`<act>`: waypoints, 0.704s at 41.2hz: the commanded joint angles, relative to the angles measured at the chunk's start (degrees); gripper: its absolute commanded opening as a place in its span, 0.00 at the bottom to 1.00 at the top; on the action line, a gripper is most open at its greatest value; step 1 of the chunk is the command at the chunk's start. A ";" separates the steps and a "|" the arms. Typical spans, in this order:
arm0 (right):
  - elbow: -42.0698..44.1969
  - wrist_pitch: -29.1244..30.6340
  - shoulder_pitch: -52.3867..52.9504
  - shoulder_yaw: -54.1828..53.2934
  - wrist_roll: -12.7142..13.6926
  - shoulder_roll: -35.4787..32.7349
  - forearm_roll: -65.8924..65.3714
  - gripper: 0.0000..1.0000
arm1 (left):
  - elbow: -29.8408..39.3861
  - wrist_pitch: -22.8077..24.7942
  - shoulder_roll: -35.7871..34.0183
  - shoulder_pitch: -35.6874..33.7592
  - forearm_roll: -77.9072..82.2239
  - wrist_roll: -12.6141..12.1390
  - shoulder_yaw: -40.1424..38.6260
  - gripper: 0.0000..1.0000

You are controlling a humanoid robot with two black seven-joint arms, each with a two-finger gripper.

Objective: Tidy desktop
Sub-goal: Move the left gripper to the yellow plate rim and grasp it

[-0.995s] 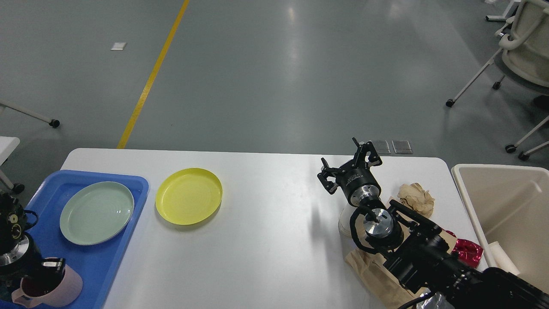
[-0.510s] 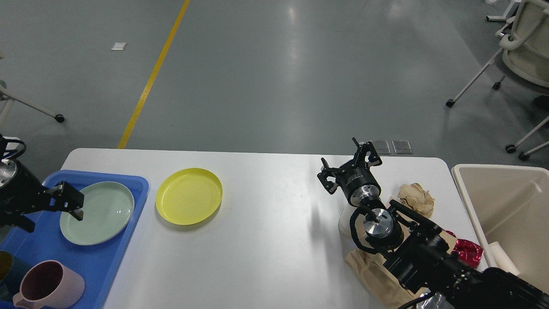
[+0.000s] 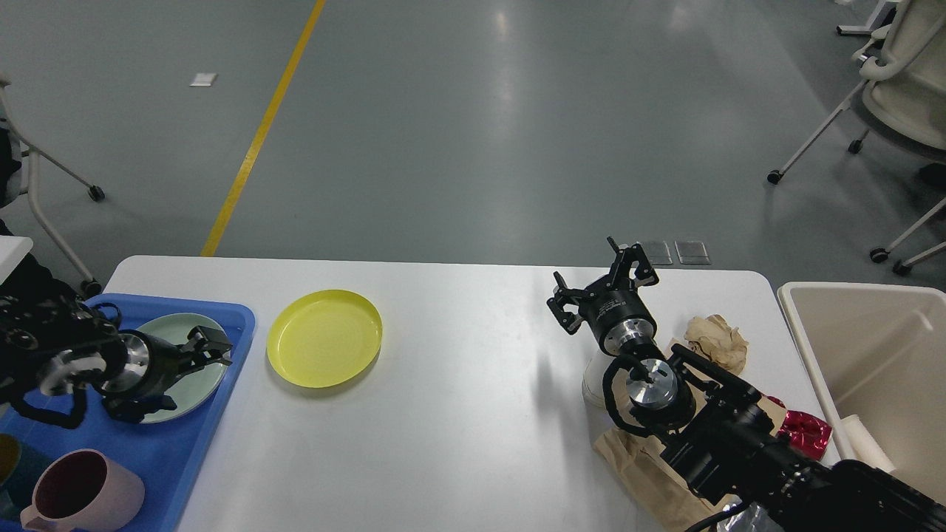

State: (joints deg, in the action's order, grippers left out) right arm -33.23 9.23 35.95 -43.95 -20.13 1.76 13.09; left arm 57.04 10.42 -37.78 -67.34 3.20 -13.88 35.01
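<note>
The white desktop (image 3: 458, 414) carries a yellow plate (image 3: 324, 338) left of centre. A blue tray (image 3: 188, 451) at the left edge holds a pale green plate (image 3: 174, 329) and a pink mug (image 3: 81, 491). My left gripper (image 3: 211, 350) hovers over the green plate's right part, open and empty, pointing right toward the yellow plate. My right gripper (image 3: 600, 284) stands open and empty above the table's right side. Around that arm lie a crumpled brown paper (image 3: 717, 340), a red foil wrapper (image 3: 805, 430) and a brown paper bag (image 3: 639, 465).
A beige bin (image 3: 813, 369) stands off the table's right end. A white cup-like thing (image 3: 593, 378) shows partly under my right arm. Wheeled chairs (image 3: 898, 81) stand on the grey floor at far right and far left.
My left arm has swung from the tray's near left corner to low over the green plate, with the gripper now pointing right. The pink mug stands uncovered. The right arm has not moved.
</note>
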 commanded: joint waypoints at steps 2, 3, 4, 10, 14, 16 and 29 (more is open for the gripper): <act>0.00 0.00 0.00 0.00 0.00 0.00 0.00 1.00 | 0.09 -8.04 4.38 1.95 -7.59 0.08 -3.27 0.99; 0.00 0.00 0.00 0.00 0.00 0.00 0.00 1.00 | 0.09 -8.30 4.64 2.21 -7.95 0.08 -3.97 0.99; 0.00 0.00 0.00 0.00 0.00 0.00 0.00 1.00 | 0.09 -8.57 4.82 2.91 -7.95 0.08 -5.37 0.99; 0.00 0.00 0.00 0.00 0.00 0.00 0.00 1.00 | -0.53 -9.62 7.10 5.55 -7.95 -0.01 -9.25 0.99; 0.00 0.00 0.00 0.00 0.00 0.00 0.00 1.00 | -0.70 -11.82 9.38 6.52 -8.04 0.26 -10.13 0.99; 0.00 0.00 0.00 0.00 0.00 0.00 0.00 1.00 | -0.97 -13.92 10.88 7.66 -8.12 0.87 -10.57 0.99; 0.00 0.00 0.00 0.00 0.00 0.00 0.00 1.00 | -8.53 -19.47 16.95 13.02 -8.21 1.05 -15.76 0.91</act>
State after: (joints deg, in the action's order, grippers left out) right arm -33.22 9.23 35.95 -43.95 -20.13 1.76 13.10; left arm 49.93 -8.50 -21.88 -55.13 -4.99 -12.99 20.58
